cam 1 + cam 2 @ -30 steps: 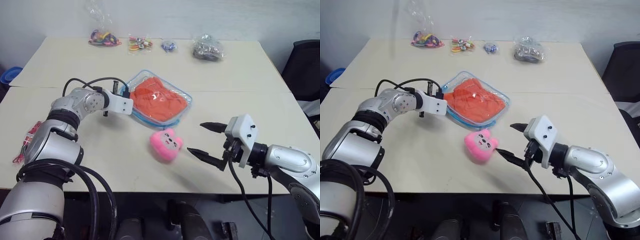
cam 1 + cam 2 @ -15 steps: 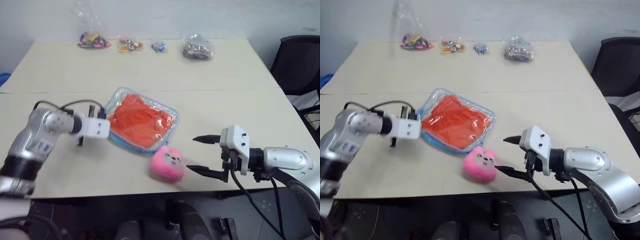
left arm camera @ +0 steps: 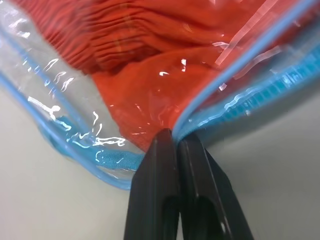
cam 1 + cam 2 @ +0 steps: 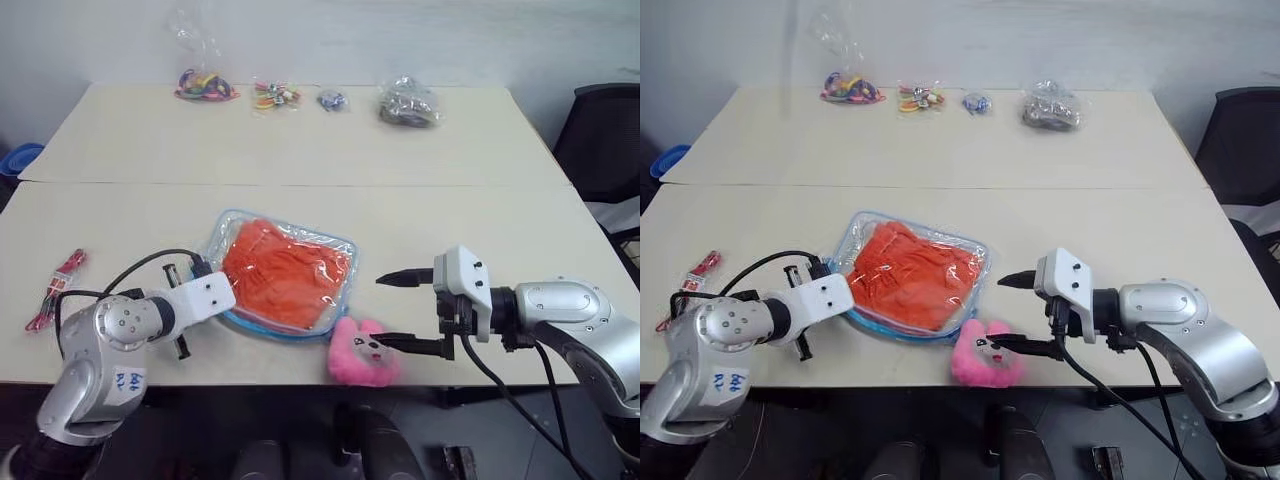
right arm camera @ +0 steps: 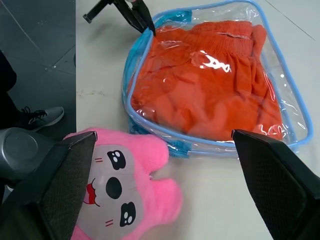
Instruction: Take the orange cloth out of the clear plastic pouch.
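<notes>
Your left gripper (image 3: 174, 137) is pinched shut on the blue zipper edge of the clear plastic pouch (image 4: 340, 250), gripping it at the pouch's left corner. The pouch lies flat on the beige table (image 4: 300, 140), near its front edge, with the orange cloth (image 4: 285, 275) wholly inside it, its ribbed band visible through the plastic. Your right gripper (image 4: 402, 311) hangs to the right of the pouch with its two black fingers spread wide and nothing between them. Its lower finger sits just over the pink plush toy (image 4: 362, 352), which rests at the table's front edge just beside the pouch. Small bags of trinkets (image 4: 205, 84) line the far edge, and a red packet (image 4: 56, 289) lies at your far left
</notes>
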You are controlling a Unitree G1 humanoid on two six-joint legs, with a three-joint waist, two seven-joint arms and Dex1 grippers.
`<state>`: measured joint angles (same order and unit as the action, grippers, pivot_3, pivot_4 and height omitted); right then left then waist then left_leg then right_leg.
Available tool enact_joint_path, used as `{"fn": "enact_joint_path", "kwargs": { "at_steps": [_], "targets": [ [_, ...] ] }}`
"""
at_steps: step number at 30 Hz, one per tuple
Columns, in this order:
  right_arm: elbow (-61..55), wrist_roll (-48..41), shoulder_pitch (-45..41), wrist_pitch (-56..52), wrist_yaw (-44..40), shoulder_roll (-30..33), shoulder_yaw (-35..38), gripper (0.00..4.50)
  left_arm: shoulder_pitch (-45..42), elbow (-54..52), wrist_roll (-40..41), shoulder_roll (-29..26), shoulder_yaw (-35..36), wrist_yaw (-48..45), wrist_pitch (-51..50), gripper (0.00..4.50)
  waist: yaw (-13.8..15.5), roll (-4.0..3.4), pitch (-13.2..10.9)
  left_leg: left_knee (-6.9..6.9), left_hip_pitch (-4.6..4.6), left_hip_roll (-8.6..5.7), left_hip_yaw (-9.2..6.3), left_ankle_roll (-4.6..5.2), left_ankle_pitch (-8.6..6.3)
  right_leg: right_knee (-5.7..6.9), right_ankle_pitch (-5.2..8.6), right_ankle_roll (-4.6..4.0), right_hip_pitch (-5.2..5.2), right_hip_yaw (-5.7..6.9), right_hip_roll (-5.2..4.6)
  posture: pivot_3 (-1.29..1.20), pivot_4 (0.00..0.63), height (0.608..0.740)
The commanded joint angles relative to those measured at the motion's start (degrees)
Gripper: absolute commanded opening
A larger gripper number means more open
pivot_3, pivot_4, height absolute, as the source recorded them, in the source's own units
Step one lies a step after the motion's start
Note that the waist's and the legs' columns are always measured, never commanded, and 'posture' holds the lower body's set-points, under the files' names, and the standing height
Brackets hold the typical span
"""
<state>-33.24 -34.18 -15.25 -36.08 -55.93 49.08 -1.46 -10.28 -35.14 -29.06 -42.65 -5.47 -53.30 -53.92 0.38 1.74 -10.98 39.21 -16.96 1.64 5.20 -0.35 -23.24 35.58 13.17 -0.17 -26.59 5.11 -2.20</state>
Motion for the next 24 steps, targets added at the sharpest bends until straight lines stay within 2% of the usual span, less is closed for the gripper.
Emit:
{"fn": "enact_joint_path", "kwargs": {
  "at_steps": [1,8,14,17,20,24],
  "targets": [
    [-0.41,0.4,-0.13,1.16,0.26,0.11,1.28,4.5,-4.48,4.3,0.56,3.18,-0.55,4.5,-4.96,0.01,0.28,0.0,0.0,0.0,0.0,-0.02,-0.01,0.03,0.0,0.0,-0.01,0.0,0.0,0.0,-0.01,0.0,0.15,0.74],
    [-1.34,0.79,0.76,1.25,1.3,-0.47,1.43,4.5,-9.68,10.68,2.18,5.98,-0.31,10.86,-8.13,0.01,0.26,0.01,0.0,0.0,-0.01,0.04,0.0,-0.18,0.11,0.04,0.0,0.0,-0.03,0.0,0.0,0.0,0.15,0.74],
    [-1.24,1.53,1.27,1.67,2.18,-0.54,1.77,4.5,-10.04,7.65,5.35,7.53,-3.08,11.67,-11.43,0.01,0.41,0.01,0.0,0.0,0.0,0.01,0.0,-0.2,0.12,0.06,-0.01,0.0,-0.03,0.0,-0.05,0.0,0.15,0.74],
    [-1.16,1.56,1.5,1.79,2.65,-0.55,1.99,4.5,-8.53,4.01,7.79,5.43,-3.75,9.88,-12.14,0.68,0.52,0.01,0.0,0.0,-0.01,0.01,0.0,-0.25,0.14,0.04,0.0,0.0,-0.03,0.0,-0.05,0.0,0.15,0.74],
    [-1.01,1.72,1.8,2.0,3.16,-0.56,1.93,4.5,-7.33,2.17,9.9,1.84,-2.8,8.88,-11.66,1.58,0.55,0.0,0.01,0.0,-0.02,0.02,0.0,-0.27,0.13,0.02,0.0,0.0,-0.03,0.0,-0.05,0.0,0.15,0.74],
    [-1.58,0.96,3.08,1.72,3.36,-0.12,2.8,4.5,-5.69,0.01,17.86,-2.05,4.34,3.53,-11.3,2.78,0.37,0.0,0.01,0.0,-0.01,0.03,0.01,-0.27,0.13,0.02,0.01,-0.01,-0.04,0.0,-0.06,0.0,0.15,0.74]
  ]
}}
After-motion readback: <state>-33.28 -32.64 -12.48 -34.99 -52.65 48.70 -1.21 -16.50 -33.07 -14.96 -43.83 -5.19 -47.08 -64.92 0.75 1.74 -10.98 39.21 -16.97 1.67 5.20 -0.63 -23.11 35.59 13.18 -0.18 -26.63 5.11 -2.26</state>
